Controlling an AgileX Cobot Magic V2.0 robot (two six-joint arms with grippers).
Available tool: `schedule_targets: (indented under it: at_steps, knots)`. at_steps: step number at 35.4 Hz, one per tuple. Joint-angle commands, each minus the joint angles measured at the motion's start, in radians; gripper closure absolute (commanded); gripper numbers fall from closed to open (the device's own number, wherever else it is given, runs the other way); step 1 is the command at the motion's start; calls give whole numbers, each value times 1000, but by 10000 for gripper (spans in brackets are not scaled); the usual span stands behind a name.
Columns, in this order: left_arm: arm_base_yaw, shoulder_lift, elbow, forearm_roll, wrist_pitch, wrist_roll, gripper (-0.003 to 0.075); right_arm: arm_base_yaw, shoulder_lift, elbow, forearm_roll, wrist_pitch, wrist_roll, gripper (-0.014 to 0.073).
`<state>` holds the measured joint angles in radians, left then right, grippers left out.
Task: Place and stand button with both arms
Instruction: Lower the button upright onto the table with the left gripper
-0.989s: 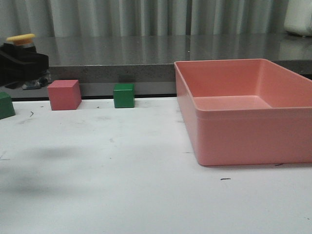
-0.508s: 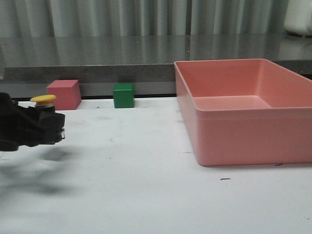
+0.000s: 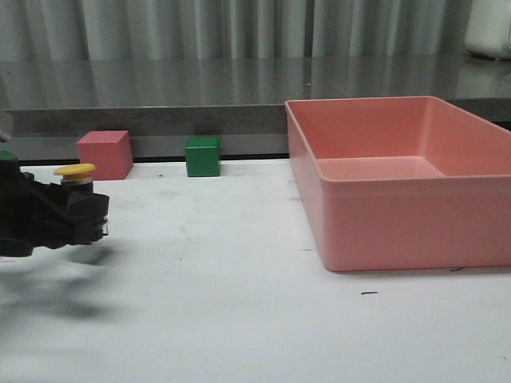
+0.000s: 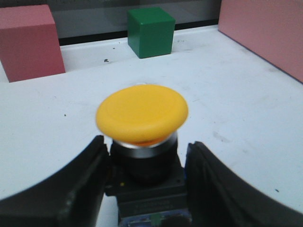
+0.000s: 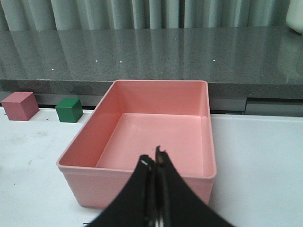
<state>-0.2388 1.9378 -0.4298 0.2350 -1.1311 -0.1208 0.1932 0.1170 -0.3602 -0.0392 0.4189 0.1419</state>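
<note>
Left gripper [image 4: 144, 189] clamps the button [image 4: 142, 113] upright; only the right wrist view shows the right gripper [image 5: 155, 163], pinched empty.

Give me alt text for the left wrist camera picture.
The left gripper holds the button upright by its dark base, yellow cap up, over the white table. Beyond stand a pink cube and a green cube.

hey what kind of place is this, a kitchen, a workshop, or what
Most likely a robot test bench in a lab, not a kitchen. A scuffed white tabletop holds only props: a pink plastic bin, small pink and green cubes, and a yellow-capped push-button held between black jaws. Grey curtains hang behind.
</note>
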Motion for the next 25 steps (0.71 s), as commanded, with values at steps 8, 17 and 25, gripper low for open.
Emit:
schedule_targets:
  at_steps: [8, 17, 25]
  knots:
    - [0, -8, -14, -2, -227, 3, 560, -9, 11, -25, -15, -80, -10, 664]
    - [0, -8, -4, 2, -220, 3, 522, -9, 11, -25, -15, -80, -10, 664]
    - [0, 21, 16, 5, -227, 3, 428, -9, 11, -25, -15, -80, -10, 664]
